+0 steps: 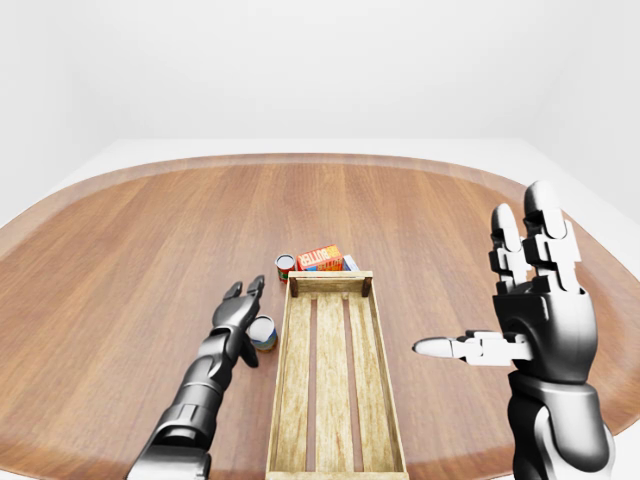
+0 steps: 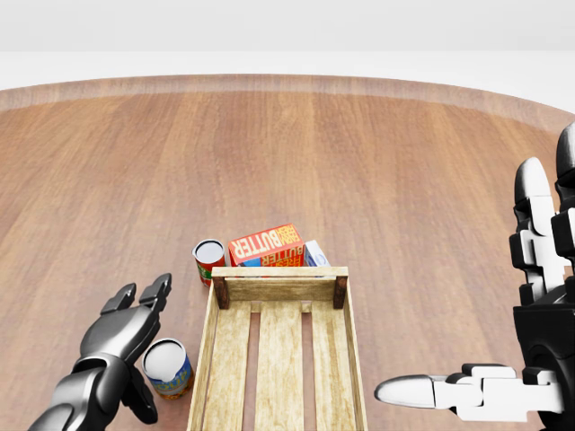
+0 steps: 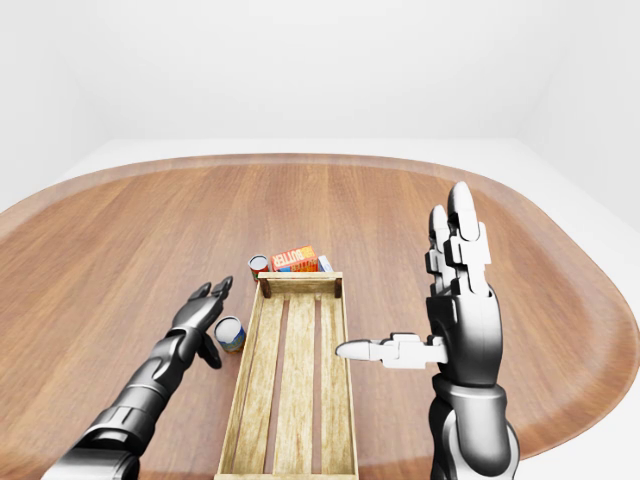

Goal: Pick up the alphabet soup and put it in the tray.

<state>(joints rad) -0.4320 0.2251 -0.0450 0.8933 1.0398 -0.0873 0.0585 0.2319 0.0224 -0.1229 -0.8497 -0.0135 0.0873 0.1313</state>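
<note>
A: Near the worktop's (image 2: 359, 162) lower edge, head view: left hand (image 2: 126, 328), fingers spread, just beside the alphabet soup (image 2: 168, 367), nothing gripped. Can upright, left of the tray's (image 2: 205, 359) long wall.

B: Right hand (image 2: 539, 296)?

A: Spread, idle, right of tray. Second can (image 2: 208, 260) and butter box (image 2: 265, 245) beyond the tray's far end.

B: Step?

A: Reach stage, apparently. Next: wrap fingers round can, then lift over wall.
</note>
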